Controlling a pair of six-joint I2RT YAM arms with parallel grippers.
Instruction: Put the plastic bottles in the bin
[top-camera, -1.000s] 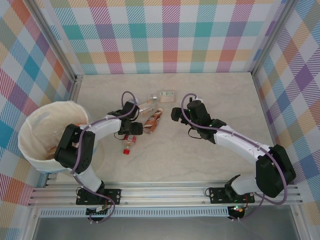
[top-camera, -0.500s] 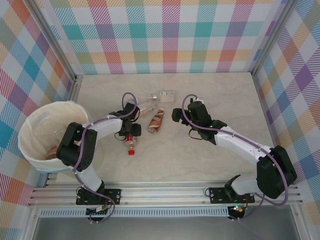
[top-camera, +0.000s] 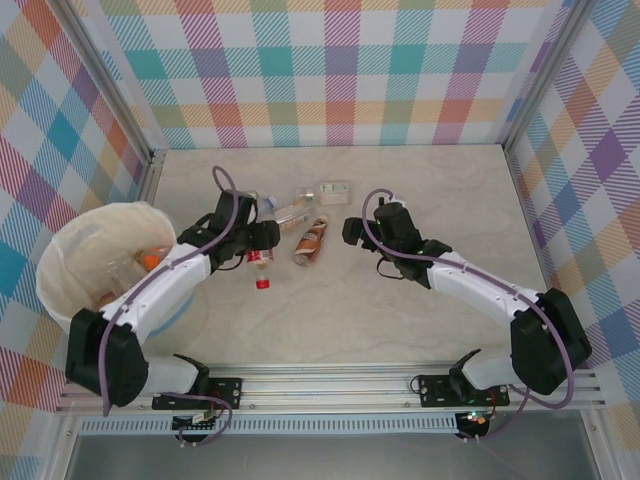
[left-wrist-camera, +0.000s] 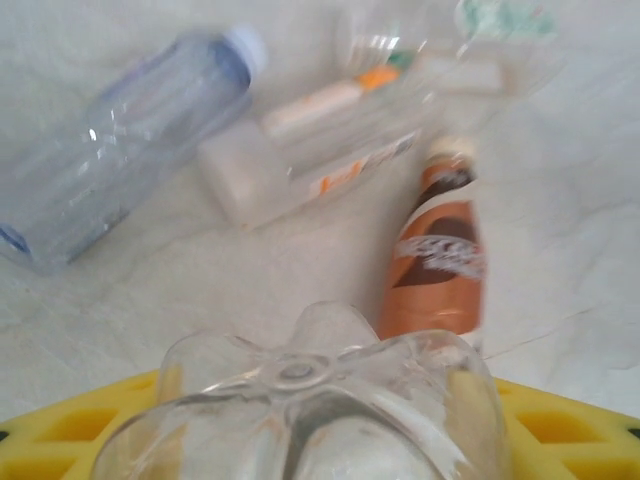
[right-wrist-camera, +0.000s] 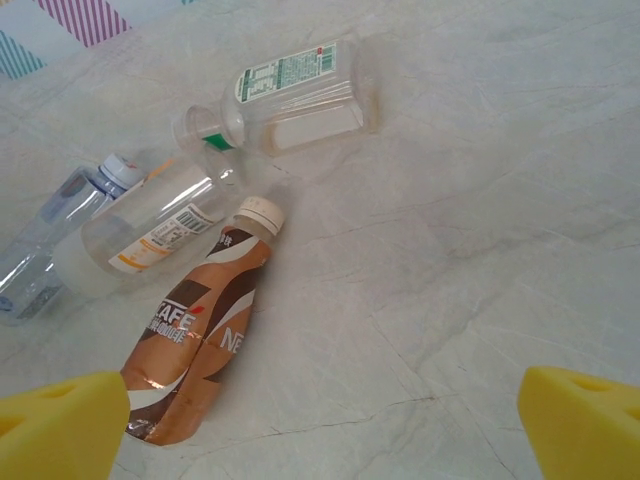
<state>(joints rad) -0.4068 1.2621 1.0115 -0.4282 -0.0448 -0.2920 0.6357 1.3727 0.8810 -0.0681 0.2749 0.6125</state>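
Our left arm has straightened, left fingers (left-wrist-camera: 60, 440) clamping a red-capped bottle (top-camera: 262, 268) near the bin (top-camera: 85, 240)'s rim; our right fingers (right-wrist-camera: 60, 420) gape wide over open surface (top-camera: 400, 340).

From high behind the near edge, the top camera looks steeply down on the whole desk (top-camera: 400, 330), while both wrist cameras sit low and close, angled downward, all three sharing the brown coffee bottle (top-camera: 312, 240).
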